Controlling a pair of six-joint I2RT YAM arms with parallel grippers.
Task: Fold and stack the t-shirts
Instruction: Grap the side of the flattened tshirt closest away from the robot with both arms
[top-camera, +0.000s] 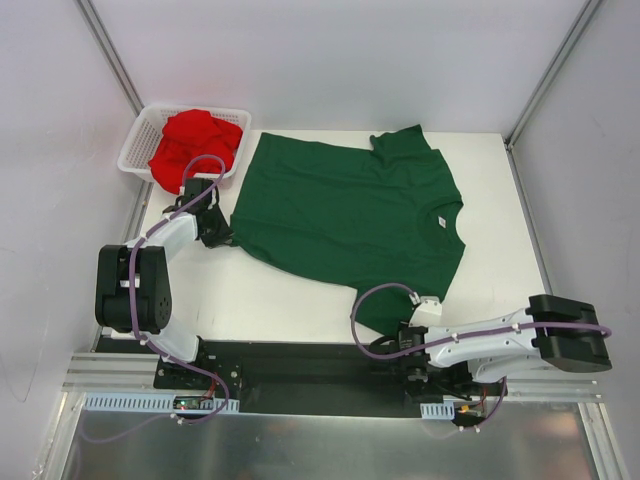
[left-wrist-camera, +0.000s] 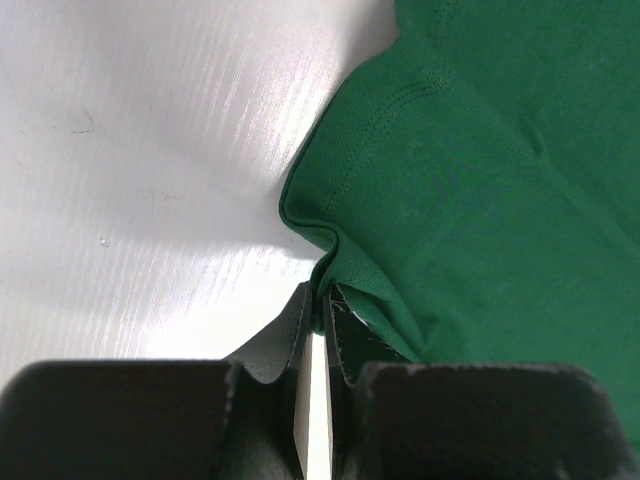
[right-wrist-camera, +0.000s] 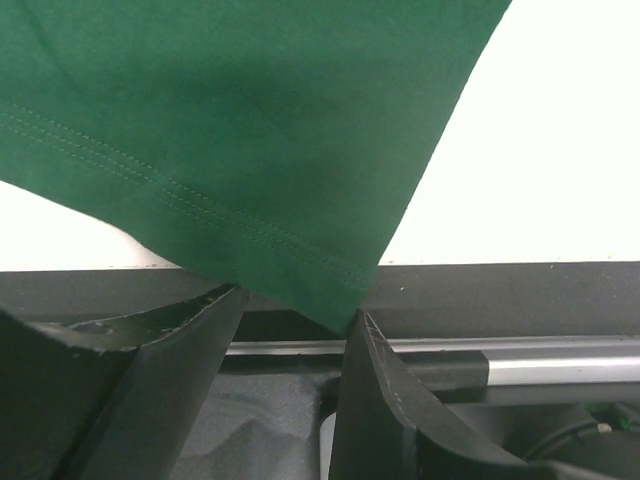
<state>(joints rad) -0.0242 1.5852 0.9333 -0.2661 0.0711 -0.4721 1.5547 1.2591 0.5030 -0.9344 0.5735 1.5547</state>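
The dark green t-shirt (top-camera: 340, 215) lies spread flat on the white table, collar to the right. My left gripper (top-camera: 218, 238) is at its near-left hem corner. In the left wrist view the gripper (left-wrist-camera: 322, 300) is shut on a pinched fold of the green cloth (left-wrist-camera: 480, 180). My right gripper (top-camera: 405, 322) is at the shirt's near corner by the table's front edge. In the right wrist view it (right-wrist-camera: 295, 305) is open, with the stitched corner of green cloth (right-wrist-camera: 250, 120) hanging between its fingertips, ungripped. The red t-shirt (top-camera: 195, 145) sits crumpled in the basket.
The white mesh basket (top-camera: 128, 157) stands at the table's far-left corner. A black base plate (top-camera: 300, 365) and metal rail (right-wrist-camera: 540, 370) run along the near edge under the right gripper. White walls close in on both sides.
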